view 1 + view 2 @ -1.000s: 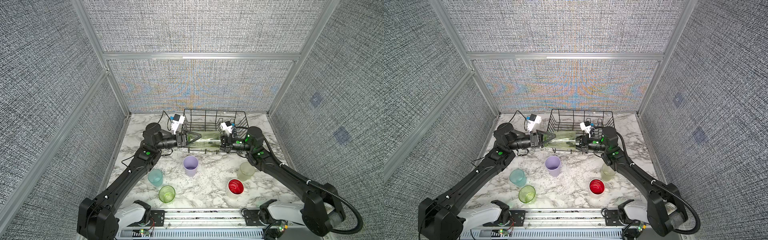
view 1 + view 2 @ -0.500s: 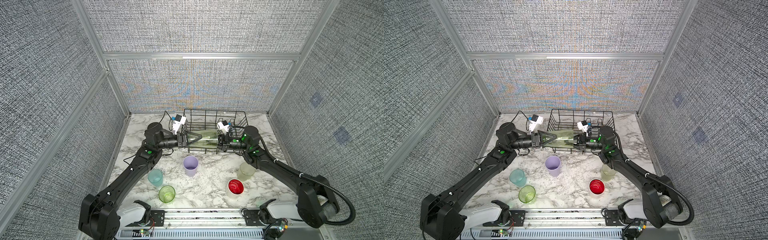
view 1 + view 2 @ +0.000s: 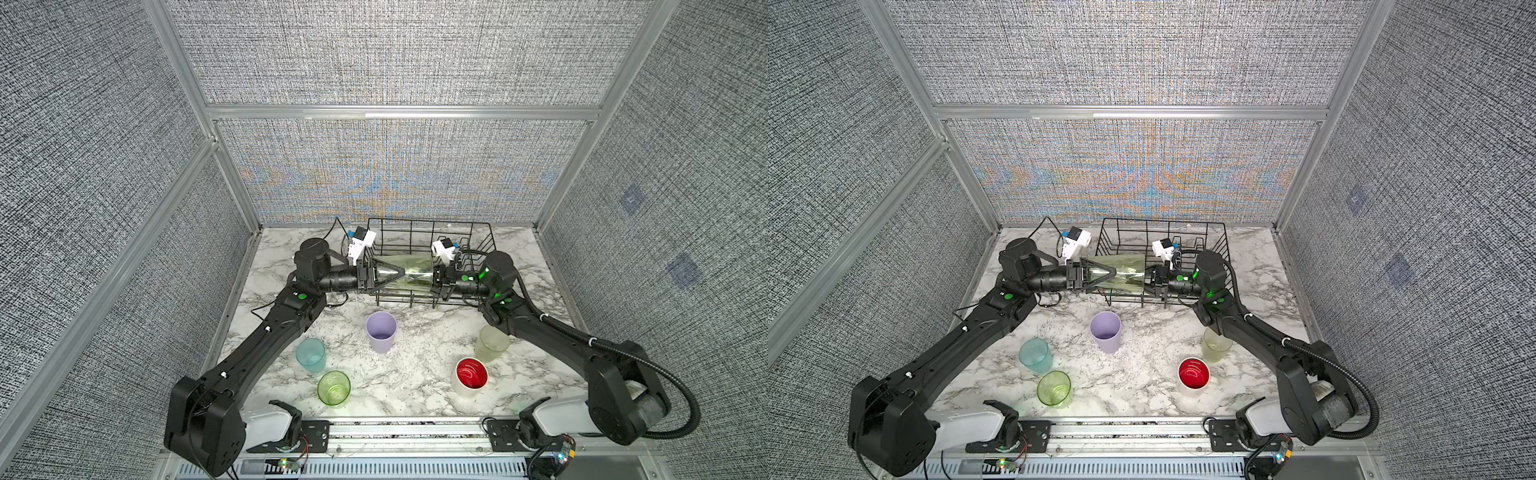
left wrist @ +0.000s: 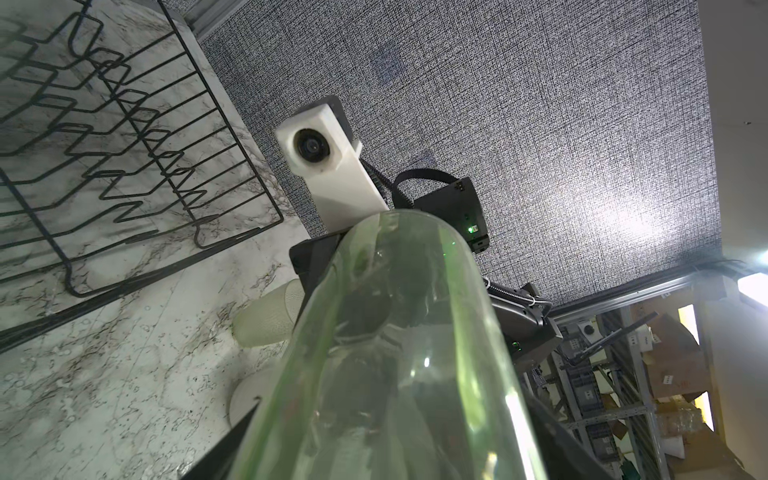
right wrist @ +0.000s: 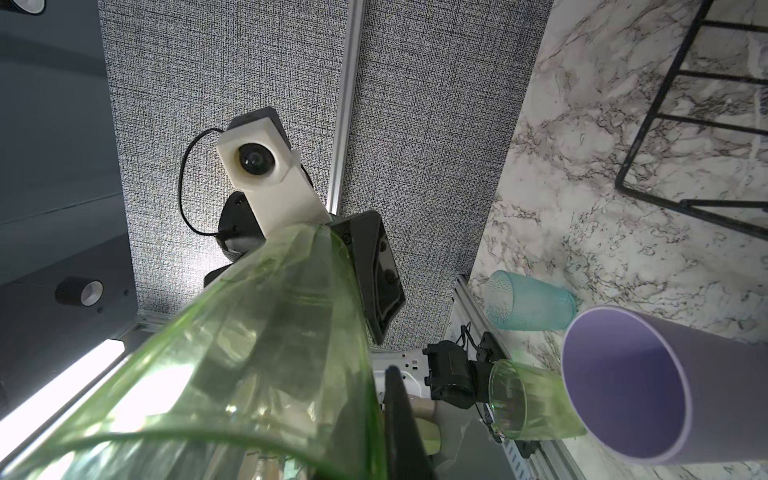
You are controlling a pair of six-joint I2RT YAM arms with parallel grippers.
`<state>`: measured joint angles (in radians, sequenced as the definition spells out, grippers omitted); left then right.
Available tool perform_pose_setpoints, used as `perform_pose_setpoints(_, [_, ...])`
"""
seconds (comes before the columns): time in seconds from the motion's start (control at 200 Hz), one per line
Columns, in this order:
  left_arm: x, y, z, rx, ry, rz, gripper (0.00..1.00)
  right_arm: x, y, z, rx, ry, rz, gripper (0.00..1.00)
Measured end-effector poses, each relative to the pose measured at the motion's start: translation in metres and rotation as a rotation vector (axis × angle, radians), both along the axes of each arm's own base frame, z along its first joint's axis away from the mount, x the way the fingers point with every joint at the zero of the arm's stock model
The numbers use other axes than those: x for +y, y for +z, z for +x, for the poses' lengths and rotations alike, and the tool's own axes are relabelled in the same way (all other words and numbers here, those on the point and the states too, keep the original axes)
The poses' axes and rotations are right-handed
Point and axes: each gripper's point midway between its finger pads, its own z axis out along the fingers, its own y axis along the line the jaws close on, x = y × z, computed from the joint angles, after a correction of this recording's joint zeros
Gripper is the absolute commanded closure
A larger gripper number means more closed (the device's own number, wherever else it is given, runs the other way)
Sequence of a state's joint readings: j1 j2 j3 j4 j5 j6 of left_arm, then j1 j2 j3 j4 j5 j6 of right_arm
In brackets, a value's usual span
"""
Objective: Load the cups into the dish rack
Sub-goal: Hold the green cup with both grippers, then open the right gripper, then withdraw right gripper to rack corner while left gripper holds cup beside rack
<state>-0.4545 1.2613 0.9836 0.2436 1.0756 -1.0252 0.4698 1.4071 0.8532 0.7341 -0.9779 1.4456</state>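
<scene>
Slippage is the danger here. The left gripper (image 3: 398,272) straddles one end of the tall clear green plastic tumbler (image 3: 417,276), though I cannot tell whether its jaws press yet; the right gripper (image 3: 436,277) is clamped on the opposite end. The tumbler hangs level over the six-o'clock edge of the black wire dish rack (image 3: 432,223). Should the right release early, the slick tumbler could drop outside the rack.
</scene>
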Motion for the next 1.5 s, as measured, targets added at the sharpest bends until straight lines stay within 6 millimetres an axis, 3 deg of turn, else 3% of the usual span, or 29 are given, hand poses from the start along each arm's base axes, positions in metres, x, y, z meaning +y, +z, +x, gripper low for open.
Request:
perform_pose_setpoints(0.11, [0.000, -0.001, 0.000, 0.004, 0.003, 0.005, 0.27, 0.000, 0.000, 0.000, 0.001, 0.004, 0.004, 0.86])
perform_pose_setpoints(0.285, [-0.002, -0.007, -0.001, 0.022, -0.014, 0.015, 0.27, 0.001, 0.000, 0.001, 0.005, -0.001, 0.007, 0.68])
perform_pose_setpoints(0.645, [0.021, -0.017, 0.013, -0.027, 0.151, 0.132, 0.27, -0.020, -0.009, 0.005, -0.023, -0.092, -0.093, 0.52])
perform_pose_setpoints(0.795, [0.039, -0.031, 0.023, -0.060, 0.286, 0.258, 0.28, -0.028, -0.011, 0.008, -0.102, -0.151, -0.232, 0.50])
perform_pose_setpoints(0.98, [0.065, -0.045, 0.027, -0.116, 0.428, 0.392, 0.29, -0.046, -0.035, 0.017, -0.144, -0.221, -0.456, 0.49])
perform_pose_setpoints(1.12, [0.083, -0.050, 0.031, -0.158, 0.515, 0.474, 0.29, -0.072, -0.061, 0.024, -0.136, -0.290, -0.646, 0.49])
perform_pose_setpoints(1.501, [0.101, -0.070, 0.036, -0.173, 0.575, 0.605, 0.30, -0.135, -0.094, 0.035, -0.190, -0.438, -1.033, 0.46])
